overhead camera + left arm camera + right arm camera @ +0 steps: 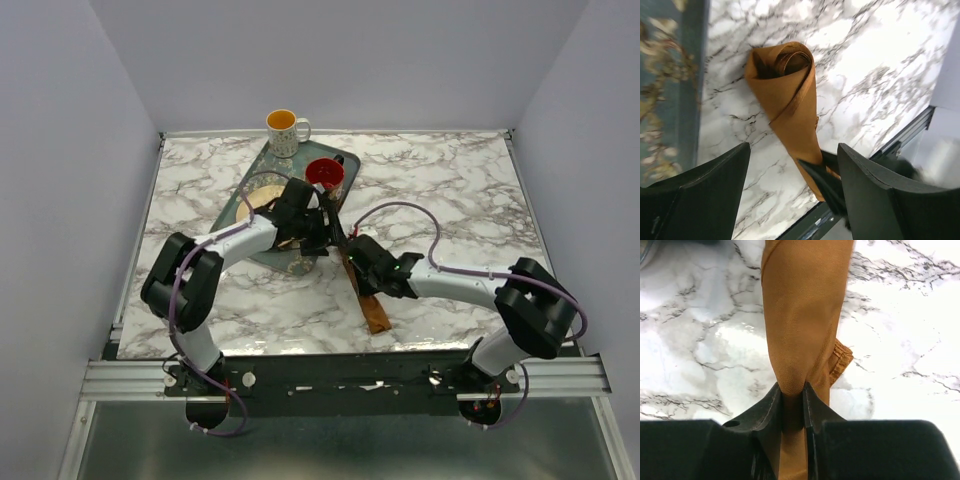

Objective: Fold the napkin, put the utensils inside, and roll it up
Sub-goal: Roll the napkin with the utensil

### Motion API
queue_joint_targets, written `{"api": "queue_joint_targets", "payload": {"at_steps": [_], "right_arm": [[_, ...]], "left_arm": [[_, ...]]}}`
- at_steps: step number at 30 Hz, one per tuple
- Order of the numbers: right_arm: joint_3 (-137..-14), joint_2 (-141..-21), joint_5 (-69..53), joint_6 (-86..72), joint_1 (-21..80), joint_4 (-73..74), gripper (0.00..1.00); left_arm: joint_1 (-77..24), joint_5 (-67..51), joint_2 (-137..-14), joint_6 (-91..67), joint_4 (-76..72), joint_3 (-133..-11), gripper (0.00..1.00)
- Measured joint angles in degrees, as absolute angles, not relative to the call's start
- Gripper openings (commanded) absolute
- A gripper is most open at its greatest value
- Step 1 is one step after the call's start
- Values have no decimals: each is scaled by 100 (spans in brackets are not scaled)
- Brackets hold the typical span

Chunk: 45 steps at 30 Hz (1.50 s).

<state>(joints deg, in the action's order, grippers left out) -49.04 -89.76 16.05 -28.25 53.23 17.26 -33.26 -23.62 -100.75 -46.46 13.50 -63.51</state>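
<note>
Right end effector is pinched nearly closed on the napkin. The two black fingertips squeeze the thin tail of the roll, and the cloth bunches right where they bite. From that grip the roll runs straight out ahead, long axis in line with the fingers, getting fatter the further it goes, and it lies on the marble tabletop. A small loose corner of cloth sticks out to the right, just past the fingertips.

Left end effector is spread wide with nothing in it. It's above the same roll, which passes between its two fingers with marble showing on either side, and the open spiral end lies ahead of it. So the right arm is the one actually on the napkin, and the left is close but apart from it.

Can't see the utensils anywhere. My guess is they're wrapped inside, but the spiral end only shows cloth layers.

Looks to me like the roll is basically done, so what matters next is that tail end: let go carelessly and the outer wrap could spring loose.

Beyond the left end effector are the dark green patterned tray, a mug and a red cup. No brand or writing I can read on anything.
</note>
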Motion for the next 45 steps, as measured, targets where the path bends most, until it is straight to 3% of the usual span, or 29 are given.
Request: {"api": "queue_joint_targets", "payload": {"at_steps": [14,26,39,45], "right_arm": [[-3242,-8486,-1879,-3557,3326,-661,20],[-2650,-9546,-4571,-4265,2043,-2821,24],[-2790,-10337,-5782,-4165,1238,-3142,40],[-3122,-10173,-5636,-3765,1186,-2217,55]], "left_arm": [[-2676,-2364,-8552,-4213,1431,-6016,79],[-2904,-2770,-8558,-4156,1297,-5387,73],[-3704,-3170,-9463,-4580,563,-5616,68],[-3726,-3229,-9915,-4748,338,-6007,68]]}}
